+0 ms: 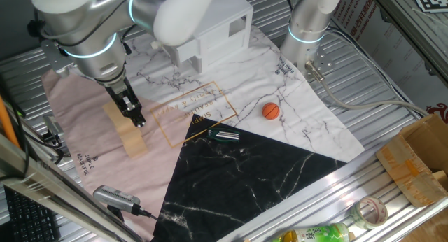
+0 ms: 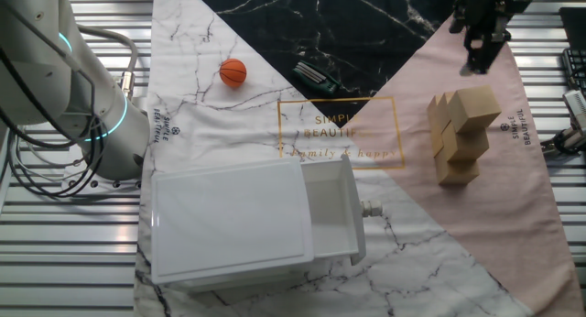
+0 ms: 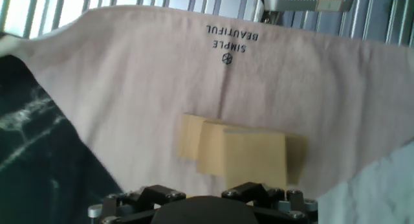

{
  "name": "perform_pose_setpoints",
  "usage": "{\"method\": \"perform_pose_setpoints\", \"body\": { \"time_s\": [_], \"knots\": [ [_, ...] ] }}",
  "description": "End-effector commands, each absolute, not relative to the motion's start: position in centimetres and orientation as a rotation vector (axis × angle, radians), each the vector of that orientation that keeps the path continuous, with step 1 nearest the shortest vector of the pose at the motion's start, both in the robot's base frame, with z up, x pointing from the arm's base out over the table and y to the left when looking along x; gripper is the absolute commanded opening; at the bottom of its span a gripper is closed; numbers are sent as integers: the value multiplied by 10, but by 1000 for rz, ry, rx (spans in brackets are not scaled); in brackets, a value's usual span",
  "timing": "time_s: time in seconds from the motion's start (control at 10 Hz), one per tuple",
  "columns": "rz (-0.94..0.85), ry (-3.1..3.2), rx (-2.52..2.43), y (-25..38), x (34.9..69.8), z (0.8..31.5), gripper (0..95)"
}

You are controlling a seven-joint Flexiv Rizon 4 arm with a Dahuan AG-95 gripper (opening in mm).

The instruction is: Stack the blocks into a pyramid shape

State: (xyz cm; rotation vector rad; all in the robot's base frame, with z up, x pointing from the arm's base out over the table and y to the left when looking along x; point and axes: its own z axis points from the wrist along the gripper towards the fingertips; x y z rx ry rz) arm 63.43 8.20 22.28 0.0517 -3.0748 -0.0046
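Note:
The tan wooden blocks (image 1: pixel 126 133) stand stacked together in a small pile on the pink part of the cloth. In the other fixed view the pile (image 2: pixel 461 134) rises in three levels. In the hand view the blocks (image 3: pixel 242 156) lie just ahead of the hand. My gripper (image 1: pixel 138 120) hangs just above and beside the top of the pile, with nothing in it. It also shows in the other fixed view (image 2: pixel 478 62), apart from the top block. Its jaws look slightly apart. The hand's dark base (image 3: pixel 207 208) and two fingers show in the hand view.
A small orange ball (image 1: pixel 271 110) and a dark green tool (image 1: pixel 224 136) lie on the marble-print cloth. A white drawer cabinet (image 1: pixel 210 32) stands at the back. A second arm's base (image 1: pixel 308 25) is beyond it. A cardboard box (image 1: pixel 420 158) sits at the right.

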Motion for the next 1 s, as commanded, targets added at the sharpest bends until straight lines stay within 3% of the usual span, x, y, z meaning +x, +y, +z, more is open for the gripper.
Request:
{"method": "perform_pose_setpoints", "body": {
  "time_s": [0.1, 1.0],
  "knots": [
    [-8, -3064, -2, 88, 628, 227, 0],
    [-16, -3099, 184, 90, 630, 226, 0]
  ]
}}
